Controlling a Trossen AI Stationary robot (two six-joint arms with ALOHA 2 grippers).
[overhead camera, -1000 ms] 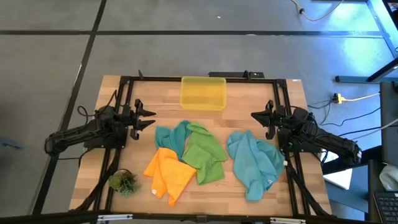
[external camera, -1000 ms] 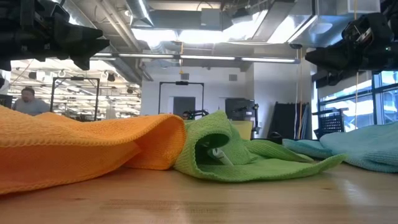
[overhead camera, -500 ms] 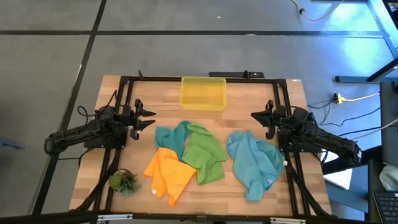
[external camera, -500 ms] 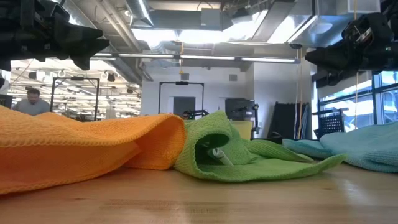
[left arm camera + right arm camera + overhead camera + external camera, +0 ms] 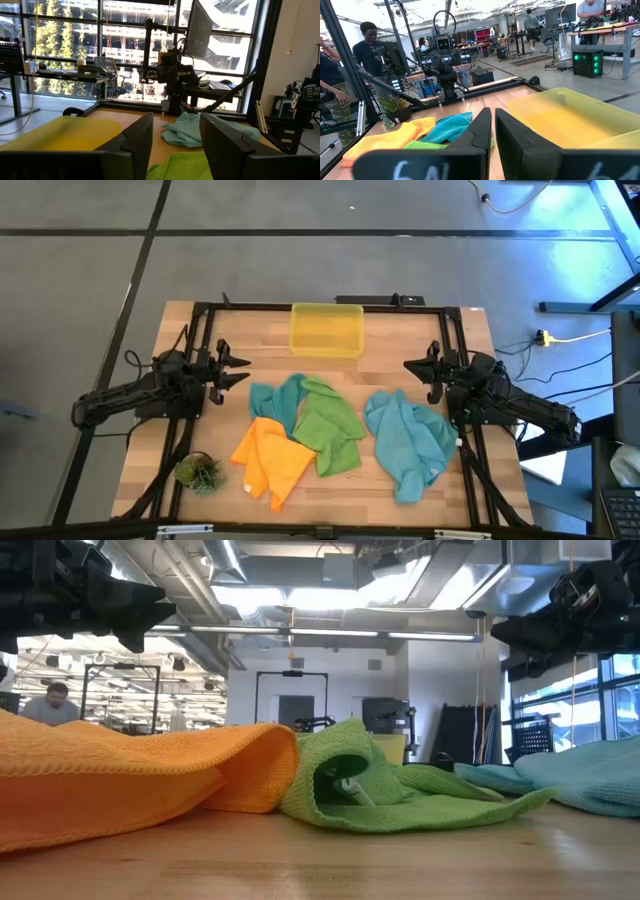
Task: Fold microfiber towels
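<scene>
Crumpled microfiber towels lie in a loose row on the wooden table: an orange one [image 5: 272, 460] at the near left, a green one [image 5: 328, 428] overlapping it, a teal one [image 5: 272, 402] behind them, and a second teal one [image 5: 410, 438] apart to the right. My left gripper [image 5: 240, 370] hovers open at the table's left side, pointing level across the table, clear of the cloths. My right gripper [image 5: 412, 368] hovers shut at the right side, facing it, just beyond the right teal towel's far edge. Neither holds anything.
A yellow translucent bin [image 5: 326, 328] stands at the far middle of the table. A small green plant tuft [image 5: 198, 472] sits at the near left corner. A black frame [image 5: 205, 340] borders the table. People stand in the room beyond.
</scene>
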